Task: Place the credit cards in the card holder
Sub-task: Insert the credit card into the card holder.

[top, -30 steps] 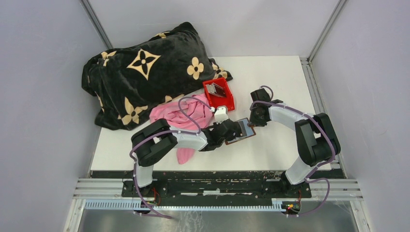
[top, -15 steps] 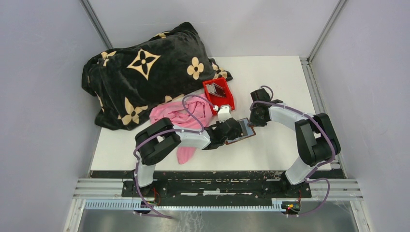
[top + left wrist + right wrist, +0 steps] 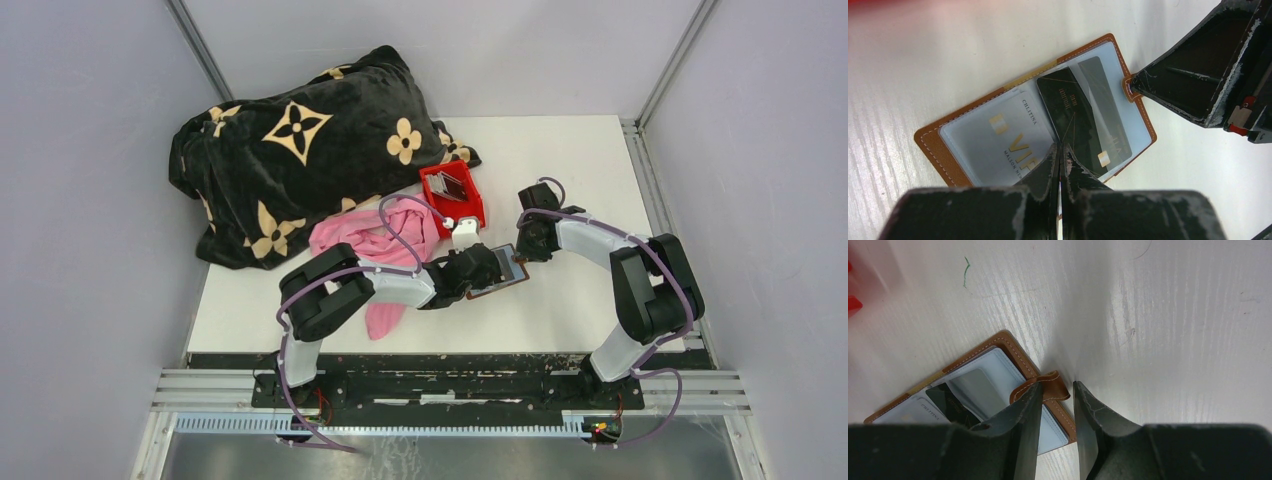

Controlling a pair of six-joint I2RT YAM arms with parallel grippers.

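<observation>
The brown card holder (image 3: 497, 272) lies open on the table, clear pockets up (image 3: 933, 145). A silver VIP card (image 3: 1003, 140) sits in its left pocket. On the right half, a black card (image 3: 1073, 115) lies slanted, partly under the clear pocket. My left gripper (image 3: 1060, 149) is shut, its tips resting against the black card's near edge without pinching it. My right gripper (image 3: 1058, 386) is open, straddling the holder's snap strap (image 3: 1050, 381), with its left finger on the strap. More cards (image 3: 453, 186) lie in the red bin.
The red bin (image 3: 428, 195) stands just beyond the holder. A pink cloth (image 3: 370, 240) lies under my left arm. A black blanket with a gold flower print (image 3: 300, 150) fills the far left. Bare white table lies to the right of the holder.
My left jaws have stayed shut, and the left wrist has edged slightly toward the holder. The right arm and the holder have not moved.
</observation>
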